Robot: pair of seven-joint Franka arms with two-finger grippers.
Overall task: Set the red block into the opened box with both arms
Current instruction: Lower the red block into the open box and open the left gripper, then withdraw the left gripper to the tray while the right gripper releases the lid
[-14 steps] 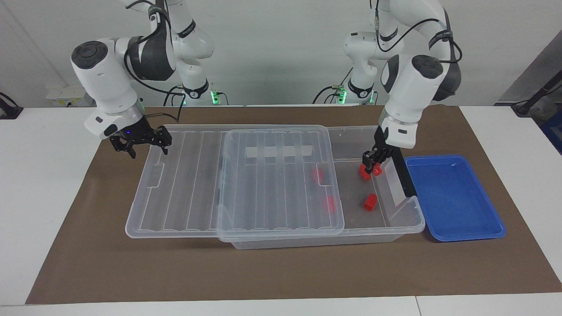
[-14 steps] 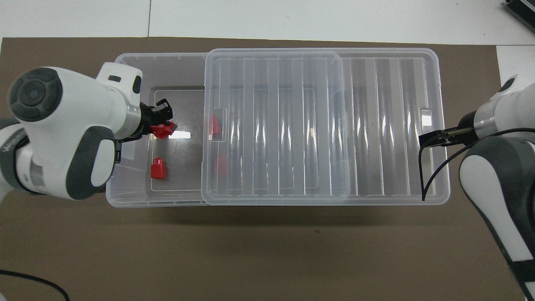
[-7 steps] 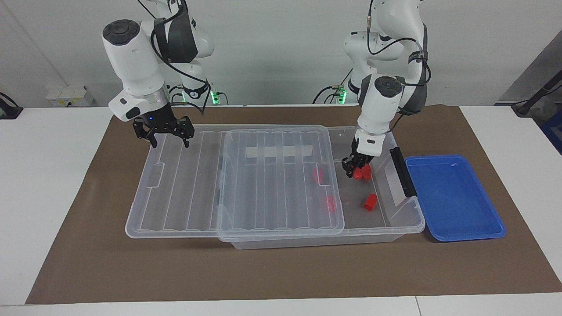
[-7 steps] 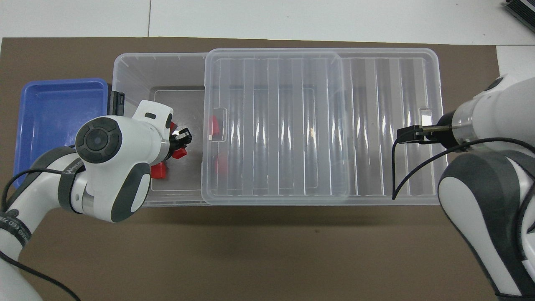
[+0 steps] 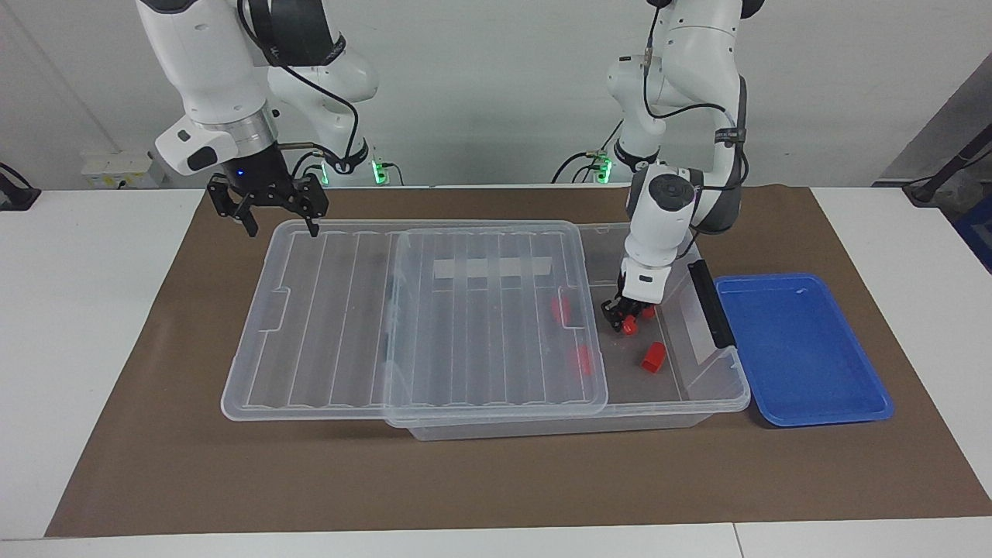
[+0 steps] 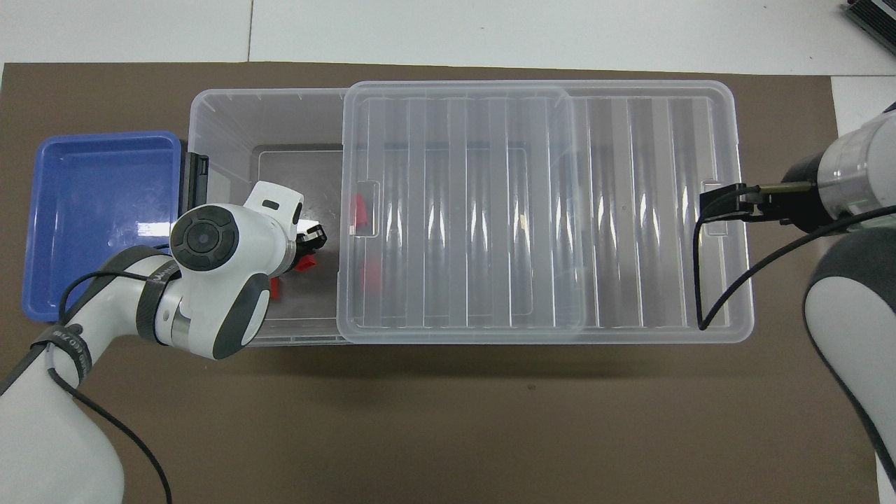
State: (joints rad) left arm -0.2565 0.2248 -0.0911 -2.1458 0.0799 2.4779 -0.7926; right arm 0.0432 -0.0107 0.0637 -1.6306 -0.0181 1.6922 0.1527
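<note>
A: Where is the left gripper (image 5: 629, 318) sitting?

B: It is reaching down inside the box (image 5: 721, 387), at the uncovered end, jaws clamped on the red block (image 5: 632, 325), just at ten o'clock from a loose red piece (image 5: 653, 357) in the facing view.

A: And the right gripper (image 5: 273, 218)?

B: It is hanging over the lid (image 5: 325, 310) at the middle of its outer end, jaws apart, holding nothing. A blue tray (image 5: 806, 403) is lying beside the box.

Red block (image 5: 632, 323) in left gripper (image 5: 625, 318)

Bright, even, from overhead. Soft shadow under the box (image 6: 224, 112) on the brown mat (image 6: 448, 420); white glare streaks along the lid (image 6: 462, 210). Sharp throughout, no visible blur.
</note>
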